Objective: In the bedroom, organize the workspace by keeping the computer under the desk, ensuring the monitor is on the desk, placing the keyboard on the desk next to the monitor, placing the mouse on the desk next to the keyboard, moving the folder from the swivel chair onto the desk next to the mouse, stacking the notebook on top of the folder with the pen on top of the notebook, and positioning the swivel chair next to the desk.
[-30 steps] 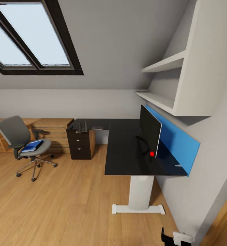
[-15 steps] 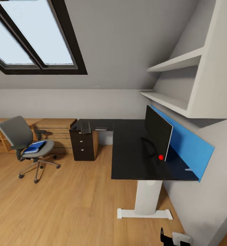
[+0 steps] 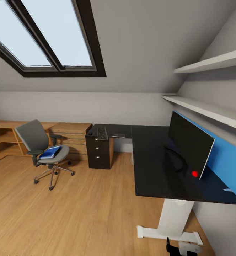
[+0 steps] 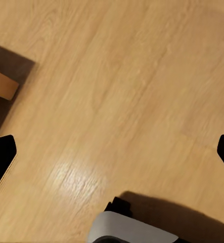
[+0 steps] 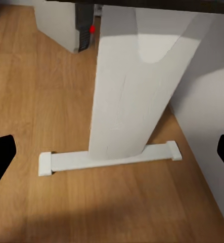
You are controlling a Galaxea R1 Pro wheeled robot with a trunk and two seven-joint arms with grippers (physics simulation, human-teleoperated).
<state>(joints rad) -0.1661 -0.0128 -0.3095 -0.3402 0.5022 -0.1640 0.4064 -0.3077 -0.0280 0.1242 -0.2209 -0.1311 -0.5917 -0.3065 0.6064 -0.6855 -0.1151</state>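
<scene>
- Desk [image 3: 157,167]: glossy black, L-shaped, right half of the head view; white leg [image 3: 175,218] and foot at lower right, blue back panel [image 3: 230,161] along the right wall.
- Monitor [image 3: 189,142]: upright on the desk's near wing, just in front of the blue panel, a red dot at its lower corner.
- Keyboard [image 3: 102,133]: flat on the far wing, above the drawer unit [image 3: 99,151].
- Swivel chair [image 3: 43,151]: centre left, well apart from the desk, on the wooden floor [image 3: 79,209].
- Folder [image 3: 50,152]: blue, lying on the chair seat.
- Computer [image 5: 66,23]: pale box at upper left of the right wrist view, beyond the desk leg.
- Left gripper [image 4: 112,157]: fingertips at opposite frame edges, spread wide, nothing between; floor beneath.
- Right gripper [image 5: 112,154]: likewise spread, empty, facing the desk leg.
</scene>
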